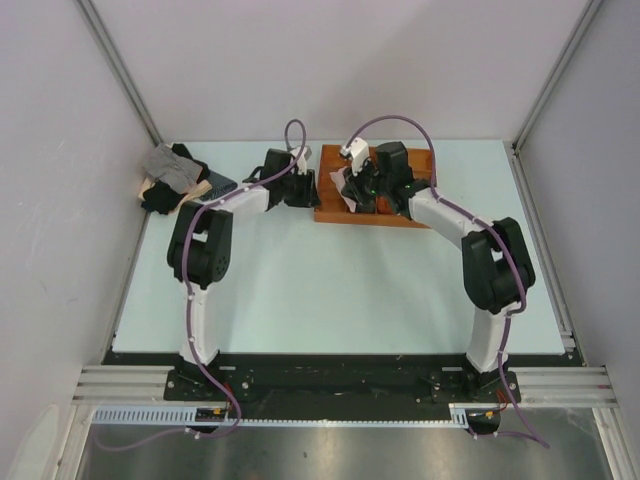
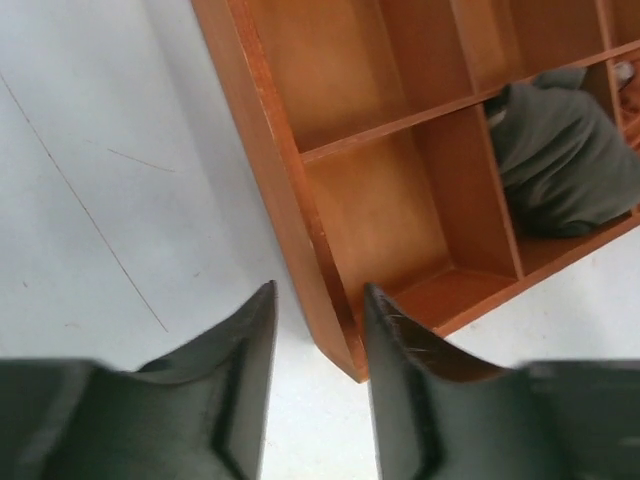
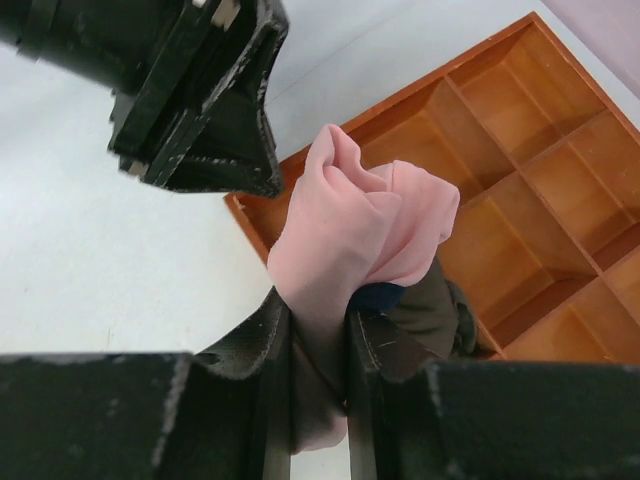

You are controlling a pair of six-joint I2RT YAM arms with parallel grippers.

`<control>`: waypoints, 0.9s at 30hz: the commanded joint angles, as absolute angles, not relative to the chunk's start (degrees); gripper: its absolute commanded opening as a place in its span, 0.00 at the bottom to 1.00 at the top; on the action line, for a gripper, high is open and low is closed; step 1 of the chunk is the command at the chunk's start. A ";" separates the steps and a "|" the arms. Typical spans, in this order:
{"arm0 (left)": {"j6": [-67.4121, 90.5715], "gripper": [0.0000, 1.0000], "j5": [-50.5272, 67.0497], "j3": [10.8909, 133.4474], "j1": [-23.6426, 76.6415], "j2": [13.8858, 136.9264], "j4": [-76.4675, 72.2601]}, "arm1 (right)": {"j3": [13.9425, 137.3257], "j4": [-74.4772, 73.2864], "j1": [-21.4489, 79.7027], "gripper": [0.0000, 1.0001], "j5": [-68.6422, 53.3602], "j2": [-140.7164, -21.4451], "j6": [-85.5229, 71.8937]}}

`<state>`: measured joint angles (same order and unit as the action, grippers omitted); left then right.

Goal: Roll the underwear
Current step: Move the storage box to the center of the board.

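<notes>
- Jaws of the right gripper (image 3: 320, 335) are clamped tight on the underwear (image 3: 360, 225), a bunched pink wad standing up out of the fingers at mid-frame of the right wrist view.
- The wad hangs over the left end of the wooden tray (image 3: 500, 100); whether it touches the wood I cannot tell.
- A dark grey bundle (image 3: 435, 310) lies just behind the pink cloth, in one of the tray's compartments.
- The left gripper (image 2: 318, 330) stands partly open with its fingers astride the tray's wall near the corner, closing on it.
- In the right wrist view it fills the upper left, near the wad but apart from it.
- A pile of garments (image 1: 172, 178) sits at the upper-left corner of the table (image 1: 330, 290), well apart from the tray.
</notes>
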<state>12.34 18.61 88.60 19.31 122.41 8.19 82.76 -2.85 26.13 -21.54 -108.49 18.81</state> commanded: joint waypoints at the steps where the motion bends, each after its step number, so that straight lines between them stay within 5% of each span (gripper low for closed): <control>1: 10.64 0.37 19.42 91.84 19.42 124.27 9.93 | 85.78 4.73 27.51 0.00 -17.06 -111.00 14.42; 5: 9.93 0.11 22.23 91.58 19.69 124.72 10.20 | 86.22 6.24 27.95 0.00 -15.73 -112.24 13.27; 8: 10.02 0.06 23.64 88.43 20.04 122.79 9.23 | 86.22 7.29 27.95 0.00 -15.91 -112.76 11.96; 17: 14.06 0.06 25.75 72.96 21.27 115.32 0.89 | 85.87 9.23 29.18 0.00 -16.26 -115.84 11.95; 27: 20.74 0.20 26.37 62.85 22.94 108.73 -6.15 | 83.23 9.67 31.46 0.00 -15.74 -117.25 12.57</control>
<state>17.78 21.69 66.87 20.64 111.79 -7.57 83.24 6.37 30.02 -16.69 -117.91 12.51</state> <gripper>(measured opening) 0.169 0.230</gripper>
